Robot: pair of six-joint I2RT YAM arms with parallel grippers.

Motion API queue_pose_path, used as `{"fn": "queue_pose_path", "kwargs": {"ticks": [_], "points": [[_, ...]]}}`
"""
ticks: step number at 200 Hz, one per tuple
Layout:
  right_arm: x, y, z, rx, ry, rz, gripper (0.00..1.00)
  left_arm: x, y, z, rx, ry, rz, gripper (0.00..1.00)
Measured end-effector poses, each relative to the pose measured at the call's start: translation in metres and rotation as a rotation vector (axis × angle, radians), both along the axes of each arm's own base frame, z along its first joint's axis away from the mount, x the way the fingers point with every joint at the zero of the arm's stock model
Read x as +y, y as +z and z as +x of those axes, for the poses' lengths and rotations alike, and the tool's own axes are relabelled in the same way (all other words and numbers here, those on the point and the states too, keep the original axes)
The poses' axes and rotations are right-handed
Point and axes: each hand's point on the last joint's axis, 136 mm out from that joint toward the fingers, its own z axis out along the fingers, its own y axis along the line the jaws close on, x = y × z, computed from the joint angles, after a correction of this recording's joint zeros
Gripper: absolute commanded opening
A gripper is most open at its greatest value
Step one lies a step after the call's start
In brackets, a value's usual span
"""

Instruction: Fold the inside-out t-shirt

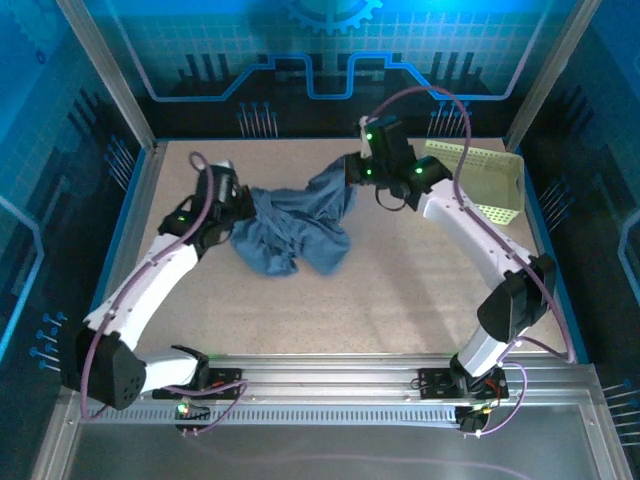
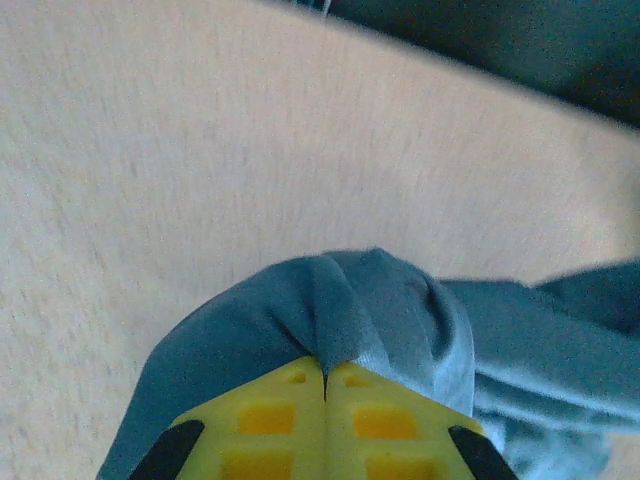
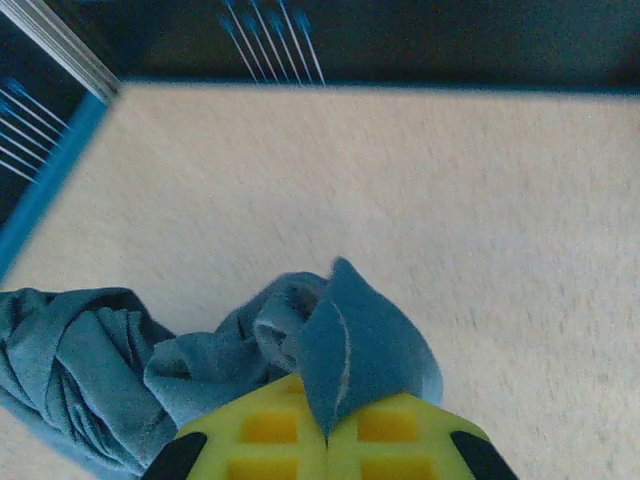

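T-shirt (image 1: 293, 228) held up wrinkled above table (image 1: 400, 300), toward far middle, spanning gap between both arms. Left gripper (image 2: 325, 372) fully closed: yellow fingers (image 2: 270, 420) pressed together, pinching fold of blue cloth at shirt's left edge, fabric bulging over tips. Right gripper (image 3: 328, 425) likewise clamped tight on shirt's far-right corner, pointed flap of cloth sticking up from between pads. Bulk of shirt hangs bunched between two grips. Basket (image 1: 487, 182) at far right of table, well apart from shirt.
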Motion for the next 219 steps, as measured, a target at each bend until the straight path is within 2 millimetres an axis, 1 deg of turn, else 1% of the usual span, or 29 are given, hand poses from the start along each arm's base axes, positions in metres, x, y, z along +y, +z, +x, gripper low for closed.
{"fn": "queue_pose_path", "kwargs": {"ticks": [9, 19, 23, 35, 51, 61, 66, 73, 79, 88, 89, 94, 95, 103, 106, 108, 109, 111, 118, 121, 129, 138, 150, 159, 174, 188, 195, 211, 219], "points": [[0.002, 0.026, 0.001, -0.046, 0.01, 0.024, 0.0, 0.005, 0.033, 0.002, -0.075, 0.013, -0.006, 0.0], [0.003, 0.055, -0.001, -0.1, 0.022, 0.051, 0.0, 0.007, 0.063, 0.0, -0.15, 0.014, -0.018, 0.0], [0.003, 0.066, -0.002, -0.12, 0.027, 0.061, 0.0, 0.008, 0.078, -0.004, -0.19, 0.013, -0.03, 0.0], [0.001, 0.09, -0.008, -0.169, 0.034, 0.086, 0.0, 0.009, 0.109, -0.017, -0.282, 0.002, -0.062, 0.0], [-0.007, 0.11, -0.02, -0.209, 0.031, 0.107, 0.0, 0.009, 0.139, -0.038, -0.384, -0.024, -0.108, 0.0], [-0.013, 0.114, -0.029, -0.222, 0.025, 0.112, 0.0, 0.008, 0.142, -0.048, -0.419, -0.039, -0.129, 0.0], [-0.017, 0.112, -0.033, -0.224, 0.019, 0.111, 0.0, 0.008, 0.138, -0.053, -0.426, -0.043, -0.14, 0.0], [-0.023, 0.106, -0.039, -0.22, 0.009, 0.106, 0.0, 0.009, 0.125, -0.058, -0.414, -0.042, -0.15, 0.0], [-0.028, 0.096, -0.044, -0.207, -0.004, 0.1, 0.0, 0.01, 0.107, -0.06, -0.388, -0.035, -0.153, 0.0], [-0.037, 0.075, -0.051, -0.171, -0.032, 0.079, 0.0, 0.011, 0.07, -0.063, -0.314, -0.02, -0.156, 0.0], [-0.038, 0.073, -0.051, -0.166, -0.035, 0.078, 0.0, 0.011, 0.061, -0.063, -0.295, -0.016, -0.158, 0.0], [-0.042, 0.059, -0.053, -0.144, -0.051, 0.069, 0.0, 0.012, 0.039, -0.064, -0.249, -0.005, -0.159, 0.0], [-0.044, 0.054, -0.054, -0.134, -0.057, 0.063, 0.0, 0.012, 0.031, -0.065, -0.229, -0.002, -0.158, 0.0], [-0.051, 0.026, -0.057, -0.081, -0.081, 0.043, 0.0, 0.012, -0.013, -0.069, -0.127, 0.017, -0.158, 0.0], [-0.054, 0.015, -0.059, -0.057, -0.09, 0.036, 0.0, 0.012, -0.035, -0.072, -0.074, 0.025, -0.161, 0.0], [-0.056, 0.005, -0.059, -0.037, -0.095, 0.026, 0.0, 0.013, -0.043, -0.073, -0.054, 0.028, -0.158, 0.0], [-0.056, 0.002, -0.059, -0.03, -0.098, 0.025, 0.0, 0.012, -0.052, -0.075, -0.03, 0.03, -0.159, 0.0], [-0.057, -0.005, -0.06, -0.015, -0.102, 0.021, 0.0, 0.012, -0.06, -0.076, -0.009, 0.033, -0.16, 0.0], [-0.062, -0.036, -0.062, 0.05, -0.118, -0.005, 0.0, 0.011, -0.101, -0.087, 0.1, 0.041, -0.162, 0.0], [-0.064, -0.048, -0.063, 0.075, -0.123, -0.019, 0.0, 0.011, -0.115, -0.092, 0.139, 0.044, -0.165, 0.0], [-0.067, -0.077, -0.065, 0.143, -0.132, -0.049, 0.0, 0.009, -0.147, -0.106, 0.238, 0.046, -0.176, 0.05], [-0.068, -0.106, -0.068, 0.209, -0.136, -0.079, 0.0, 0.007, -0.168, -0.119, 0.316, 0.042, -0.185, 0.15], [-0.07, -0.136, -0.072, 0.281, -0.143, -0.116, 0.0, 0.003, -0.176, -0.128, 0.366, 0.031, -0.202, 0.3], [-0.072, -0.149, -0.075, 0.31, -0.15, -0.133, 0.0, 0.001, -0.173, -0.129, 0.374, 0.03, -0.213, 0.38], [-0.074, -0.157, -0.079, 0.326, -0.152, -0.142, 0.0, 0.0, -0.16, -0.127, 0.367, 0.023, -0.209, 0.51], [-0.076, -0.157, -0.082, 0.319, -0.151, -0.137, 0.0, 0.002, -0.137, -0.12, 0.324, 0.026, -0.199, 0.71], [-0.076, -0.155, -0.083, 0.311, -0.151, -0.132, 0.0, 0.004, -0.123, -0.114, 0.294, 0.028, -0.187, 0.74], [-0.077, -0.148, -0.087, 0.292, -0.148, -0.122, 0.0, 0.005, -0.097, -0.098, 0.258, 0.032, -0.158, 0.75], [-0.077, -0.145, -0.089, 0.282, -0.148, -0.123, 0.0, 0.004, -0.085, -0.085, 0.252, 0.033, -0.141, 0.76]]}}
